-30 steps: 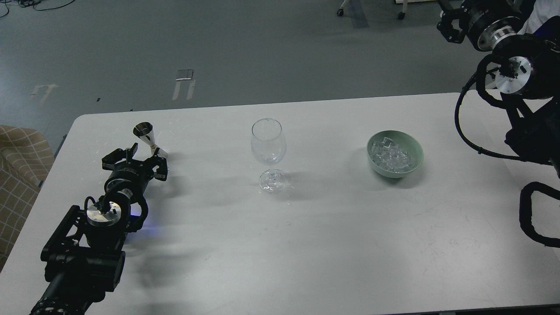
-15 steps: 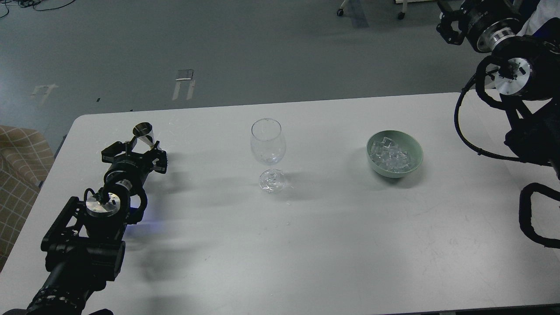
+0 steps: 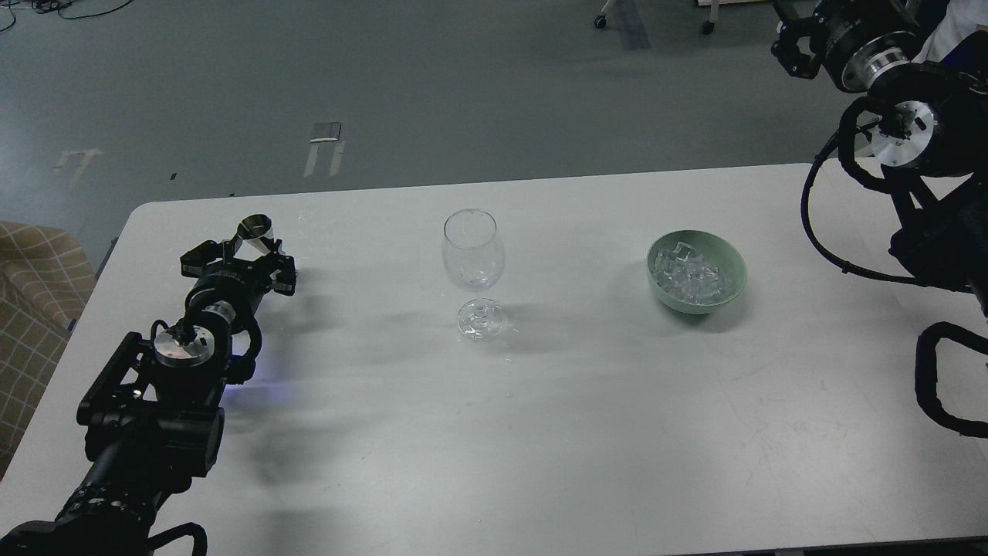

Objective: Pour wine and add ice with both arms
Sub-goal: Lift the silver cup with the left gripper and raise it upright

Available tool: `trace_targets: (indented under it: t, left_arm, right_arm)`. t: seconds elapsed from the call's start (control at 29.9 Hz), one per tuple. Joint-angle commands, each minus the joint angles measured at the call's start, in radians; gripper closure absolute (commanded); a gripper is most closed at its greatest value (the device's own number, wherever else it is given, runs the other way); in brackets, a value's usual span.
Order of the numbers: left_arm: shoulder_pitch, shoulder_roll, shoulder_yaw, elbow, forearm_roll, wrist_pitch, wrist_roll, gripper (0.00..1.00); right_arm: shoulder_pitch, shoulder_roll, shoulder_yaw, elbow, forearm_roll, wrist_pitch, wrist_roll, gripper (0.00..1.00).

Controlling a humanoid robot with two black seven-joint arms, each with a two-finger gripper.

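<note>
With the clear stemmed wine glass (image 3: pixel 473 270) empty and ice unmoved in the pale green bowl (image 3: pixel 697 272), both far to its right, the left gripper (image 3: pixel 241 260) brackets the small steel jigger (image 3: pixel 255 232), grip unclear.

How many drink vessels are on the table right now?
2. A clear stemmed wine glass stands empty at the table's middle, and a small metal measuring cup stands at the left, at my left gripper. None looks hidden.

A clear wine glass (image 3: pixel 473 270) is seen upright at frame centre. A green bowl (image 3: pixel 697 271) of ice cubes (image 3: pixel 689 276) is placed right of centre. A metal jigger (image 3: pixel 255 235) is found at left.
</note>
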Motion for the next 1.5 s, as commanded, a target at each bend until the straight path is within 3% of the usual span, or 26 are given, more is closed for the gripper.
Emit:
trace_targets:
  t: [0.0,1.04,1.47]
  left_arm:
    - [-0.014,-0.002,0.002,0.025,0.0,-0.003,0.001,0.44]
    - [-0.133,-0.026,0.003,0.177,0.0,-0.049,-0.002,0.4]
    - [-0.133,-0.037,0.003,0.179,0.0,-0.083,0.0,0.54]
  right_arm:
    - [-0.001,-0.001,0.0,0.0,0.0,0.0,0.0,0.0]
    - [-0.003,-0.001,0.0,-0.002,0.0,-0.002,0.0,0.0]
    - [-0.004,-0.003,-0.002,-0.002,0.0,-0.002,0.0,0.0]
